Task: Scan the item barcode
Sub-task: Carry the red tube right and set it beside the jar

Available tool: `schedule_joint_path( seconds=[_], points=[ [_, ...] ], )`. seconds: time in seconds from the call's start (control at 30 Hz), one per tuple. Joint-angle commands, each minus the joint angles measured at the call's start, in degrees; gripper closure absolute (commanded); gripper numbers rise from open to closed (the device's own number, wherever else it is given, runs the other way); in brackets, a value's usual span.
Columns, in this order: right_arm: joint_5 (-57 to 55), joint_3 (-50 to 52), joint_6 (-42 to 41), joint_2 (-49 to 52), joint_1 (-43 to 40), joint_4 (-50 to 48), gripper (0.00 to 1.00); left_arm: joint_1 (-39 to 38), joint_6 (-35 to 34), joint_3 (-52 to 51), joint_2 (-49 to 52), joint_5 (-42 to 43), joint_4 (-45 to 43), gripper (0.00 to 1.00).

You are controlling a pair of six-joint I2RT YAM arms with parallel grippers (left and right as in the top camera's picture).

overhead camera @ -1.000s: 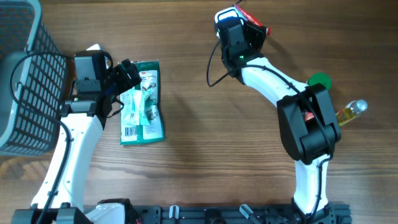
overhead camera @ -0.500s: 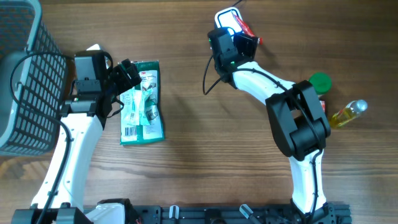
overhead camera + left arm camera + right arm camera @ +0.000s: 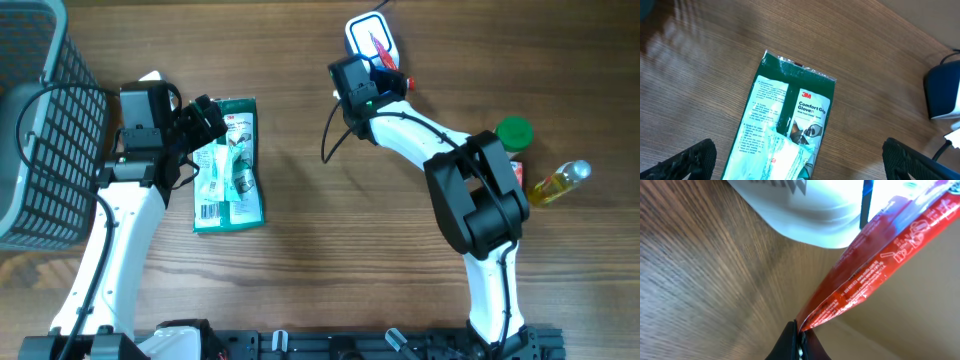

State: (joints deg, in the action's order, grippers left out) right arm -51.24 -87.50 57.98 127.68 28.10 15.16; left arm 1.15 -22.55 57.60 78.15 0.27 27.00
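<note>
Scan under way, unconfirmed: right gripper, clamped on a flat red plastic packet, holds it over the white blue-rimmed scanner at 12 o'clock; left gripper wide, empty.

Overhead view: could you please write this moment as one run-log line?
right claw: shut on red packet | packet position: at white scanner | left claw: open over green glove pack | scan: not confirmed

Thin red pkt w/ white print, corner pinched in R hand, tilted over white-blue scanner.
</note>
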Motion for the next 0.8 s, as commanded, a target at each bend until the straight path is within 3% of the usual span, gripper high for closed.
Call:
schedule_joint_path(
  seconds=[0.0,0.17,0.27,0.43,0.53,0.77],
  points=[
    [3.17,-0.15,-12.07,-9.2,0.2,3.37,0.96,0.24,1.16,0.15,0.28,-0.15,-0.15,0.0],
    [15.41,-0.15,-29.42,-24.68,-0.85,18.99,0.96,0.24,1.14,0.15,0.28,-0.15,-0.15,0.0],
    [32.06,-0.15,-42.56,-32.52,-3.78,32.48,0.96,0.24,1.16,0.15,0.28,-0.15,-0.15,0.0],
    [50.75,1.64,-53.96,-34.34,-13.46,50.53,0.96,0.24,1.16,0.15,0.28,-0.15,-0.15,0.0],
    [51.08,8.26,-54.07,-34.34,-17.75,49.51,0.96,0.24,1.16,0.15,0.28,-0.15,-0.15,0.0],
    [50.93,24.98,-55.15,-34.34,-24.33,35.78,0.96,0.24,1.16,0.15,0.28,-0.15,-0.15,0.0]
  ],
)
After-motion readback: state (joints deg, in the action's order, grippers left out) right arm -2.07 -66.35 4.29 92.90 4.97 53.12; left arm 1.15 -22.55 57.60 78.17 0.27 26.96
